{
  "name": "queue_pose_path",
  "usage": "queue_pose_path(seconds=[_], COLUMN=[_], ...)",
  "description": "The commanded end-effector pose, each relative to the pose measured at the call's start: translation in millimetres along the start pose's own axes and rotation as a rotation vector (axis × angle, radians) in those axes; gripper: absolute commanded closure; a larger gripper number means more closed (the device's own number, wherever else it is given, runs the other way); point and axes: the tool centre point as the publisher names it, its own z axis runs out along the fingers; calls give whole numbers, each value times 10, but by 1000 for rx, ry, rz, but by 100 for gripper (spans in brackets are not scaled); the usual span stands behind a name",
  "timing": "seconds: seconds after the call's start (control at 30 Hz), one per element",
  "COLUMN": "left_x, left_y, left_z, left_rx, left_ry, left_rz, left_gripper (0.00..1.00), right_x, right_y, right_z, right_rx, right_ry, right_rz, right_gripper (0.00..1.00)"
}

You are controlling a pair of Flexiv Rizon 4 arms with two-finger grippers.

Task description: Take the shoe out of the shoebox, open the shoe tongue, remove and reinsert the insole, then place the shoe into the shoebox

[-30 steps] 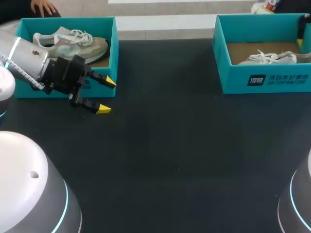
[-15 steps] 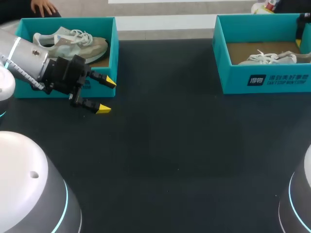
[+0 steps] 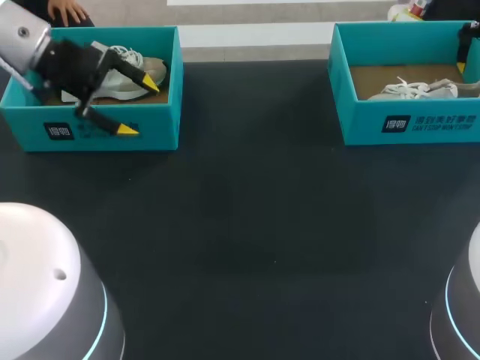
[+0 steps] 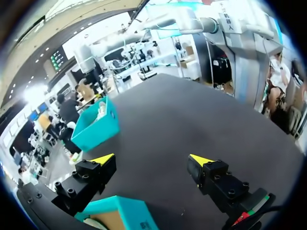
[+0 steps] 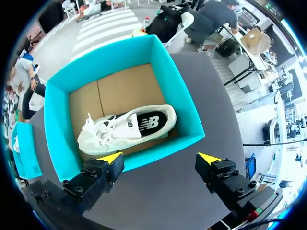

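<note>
Over the far-left shoebox (image 3: 161,120), wide-open jaws of the left arm (image 3: 26,37) seemingly straddled its near wall, so lowering risked striking cardboard, not gripping the sneaker (image 3: 156,67).

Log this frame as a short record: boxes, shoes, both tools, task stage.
Left box: left teal cardboard shoebox, holding grey-beige sneaker
Right box: right teal cardboard shoebox, holding white lace-up sneaker
Left arm: left tool open, empty, over the left box's front wall, one finger above the sneaker
Right arm: right tool open, empty, right box ahead of it
Surface: black tabletop
Stage: both shoes in boxes, none lifted
</note>
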Motion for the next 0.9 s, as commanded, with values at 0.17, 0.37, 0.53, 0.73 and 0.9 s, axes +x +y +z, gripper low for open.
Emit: queue_pose_path(seconds=[0.17,0.37,0.53,0.73,0.9], left_x=[-78,-78,-78,-142,-327], left_y=[44,44,44,103,361], left_z=[-113,-113,-113,-212,-503], left_rx=[-382,-382,-382,-343,-290], left_ry=[363,363,363,377,377], left_rz=[499,499,499,543,627], left_gripper=[0,0,0,0,0], right_x=[-4,-4,-4,-4,-4], right_y=[-6,-6,-6,-6,-6], right_z=[-2,-2,-2,-2,-2], right_rx=[-2,-2,-2,-2,-2], right_ry=[0,0,0,0,0], right_rz=[0,0,0,0,0], right_gripper=[0,0,0,0,0])
